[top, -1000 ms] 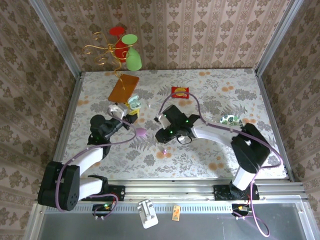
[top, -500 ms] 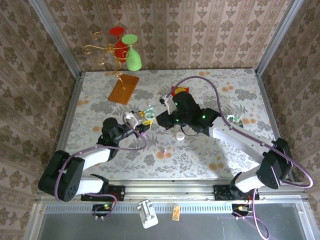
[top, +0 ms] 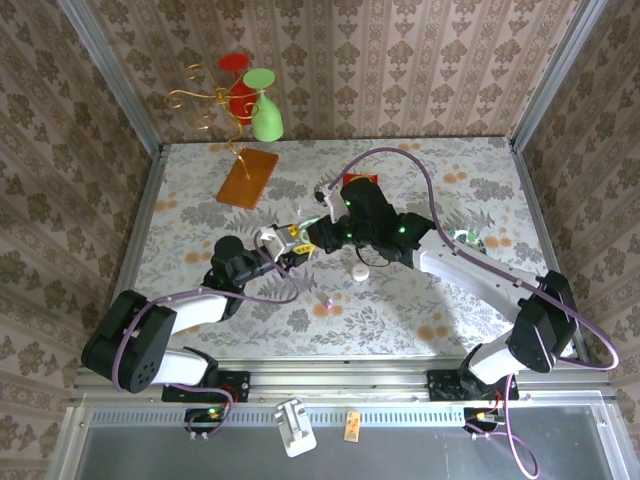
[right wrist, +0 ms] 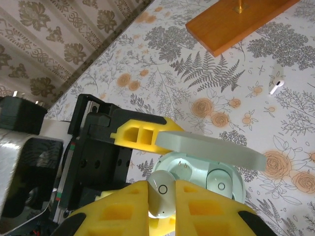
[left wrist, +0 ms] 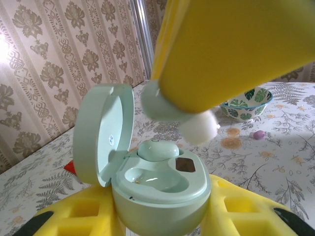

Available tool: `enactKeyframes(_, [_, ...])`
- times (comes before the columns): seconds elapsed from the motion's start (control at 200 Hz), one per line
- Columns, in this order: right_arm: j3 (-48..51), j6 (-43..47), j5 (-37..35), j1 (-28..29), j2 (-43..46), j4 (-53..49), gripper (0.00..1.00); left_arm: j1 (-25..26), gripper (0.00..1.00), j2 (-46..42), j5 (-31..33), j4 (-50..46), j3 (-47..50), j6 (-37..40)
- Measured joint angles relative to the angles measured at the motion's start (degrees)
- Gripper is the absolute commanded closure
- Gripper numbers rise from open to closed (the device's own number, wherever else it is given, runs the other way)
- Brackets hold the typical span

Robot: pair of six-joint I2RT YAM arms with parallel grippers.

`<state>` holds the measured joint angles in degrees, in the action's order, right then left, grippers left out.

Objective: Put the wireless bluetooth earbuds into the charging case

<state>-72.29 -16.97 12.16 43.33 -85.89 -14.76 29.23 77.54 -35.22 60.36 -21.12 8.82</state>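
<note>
top external: right gripper (top: 310, 237) brought earbud (right wrist: 160, 195) to case (left wrist: 162, 189) in left gripper (top: 288, 242).

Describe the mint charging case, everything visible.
The charging case is a glossy mint-green pebble, plastic by its look, held upright between the yellow fingers of the left gripper. Its hinged lid stands open. One pale earbud sits in the far socket; the near socket is empty. A small dark window marks its top face.
</note>
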Motion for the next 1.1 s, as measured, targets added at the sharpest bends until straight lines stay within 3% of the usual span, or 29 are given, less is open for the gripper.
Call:
enactKeyframes(0.685, [0.0,-1.2,-1.5,0.4,-2.5,1.3,0.82,0.0,0.74,0.0,-0.8,0.6,-0.8,-0.2])
enactKeyframes(0.935, [-0.1,-0.6,-2.3,0.7,-2.8,1.5,0.74,0.0,0.74,0.0,0.1,-0.7,-1.6,-0.2])
enactKeyframes(1.1, [-0.3,-0.3,-2.6,1.2,-2.9,1.5,0.63,0.0,0.74,0.3,0.0,-0.7,-1.7,-0.9])
